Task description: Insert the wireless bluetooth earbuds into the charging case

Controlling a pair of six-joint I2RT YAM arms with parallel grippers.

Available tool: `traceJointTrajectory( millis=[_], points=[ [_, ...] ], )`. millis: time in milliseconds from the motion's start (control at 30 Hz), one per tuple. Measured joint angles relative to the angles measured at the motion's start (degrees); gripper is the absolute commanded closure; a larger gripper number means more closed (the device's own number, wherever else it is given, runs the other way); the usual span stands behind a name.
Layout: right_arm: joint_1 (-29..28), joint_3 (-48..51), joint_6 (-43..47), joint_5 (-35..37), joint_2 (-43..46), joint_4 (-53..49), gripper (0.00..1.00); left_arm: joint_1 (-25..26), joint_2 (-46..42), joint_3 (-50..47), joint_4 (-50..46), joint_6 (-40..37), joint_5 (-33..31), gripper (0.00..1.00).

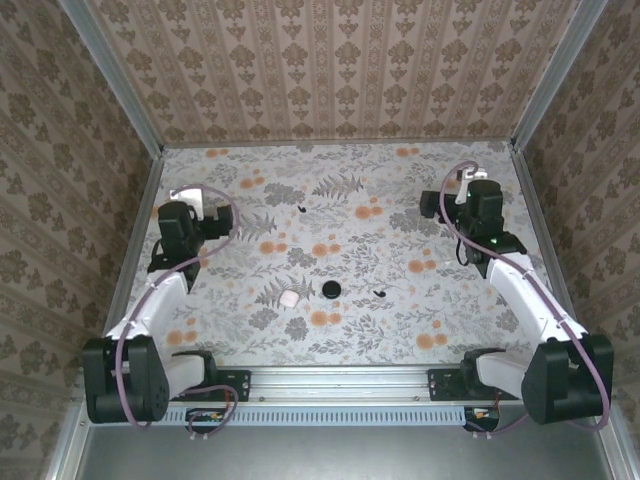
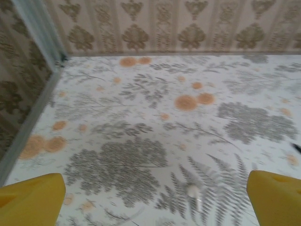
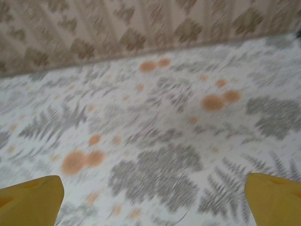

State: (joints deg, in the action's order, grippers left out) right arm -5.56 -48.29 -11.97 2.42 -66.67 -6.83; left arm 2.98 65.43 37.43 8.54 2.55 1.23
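Well clear of the charging case (image 1: 331, 289) on either side, my left gripper (image 2: 153, 197) and right gripper (image 3: 153, 197) hang spread and empty, presumably because the earbud (image 1: 380, 294) beside it awaits pickup.

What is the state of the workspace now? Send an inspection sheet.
Surface: floral tablecloth, flat.
Job's things: charging case near centre; far earbud behind it, near earbud to its right, both outside it.
Clutter: white pebble-like object left of the case.
Grippers: left gripper and right gripper open, empty.
Cables: left purple cable and right purple cable loop along their arms.
Surroundings: patterned walls, metal frame posts.
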Motion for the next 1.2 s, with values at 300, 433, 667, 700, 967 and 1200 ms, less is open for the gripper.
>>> traceJointTrajectory(
  millis=[300, 433, 667, 700, 967, 1200],
  points=[
    [-17.44, 0.59, -8.13, -2.89, -1.95, -18.82, 0.0, 28.68, 0.17, 2.23, -19.87, 0.87, 2.6, 0.0],
    [-25.03, 0.59, -11.23, -3.08, -6.19, -20.65, 0.0, 37.66, 2.21, 2.23, -23.41, 2.05, 1.51, 0.0],
    [-35.6, -7.43, -11.82, -1.44, -19.56, -26.05, 0.0, 34.99, -0.15, 2.25, -27.47, 11.06, -1.97, 0.0],
    [-36.89, -9.31, -11.61, -1.01, -21.59, -26.84, 0.01, 32.72, -1.66, 2.25, -28.17, 12.9, -2.32, 0.0],
    [-43.52, -20.61, -9.05, 0.17, -33.86, -31.26, 0.02, 18.38, -11.04, 1.49, -33.53, 23.06, -3.39, 0.0],
    [-44.96, -25.62, -7.67, 0.44, -40.54, -34.58, 0.04, 17.11, -12.13, -1.86, -35.36, 26.97, -2.4, 0.0]
  ],
)
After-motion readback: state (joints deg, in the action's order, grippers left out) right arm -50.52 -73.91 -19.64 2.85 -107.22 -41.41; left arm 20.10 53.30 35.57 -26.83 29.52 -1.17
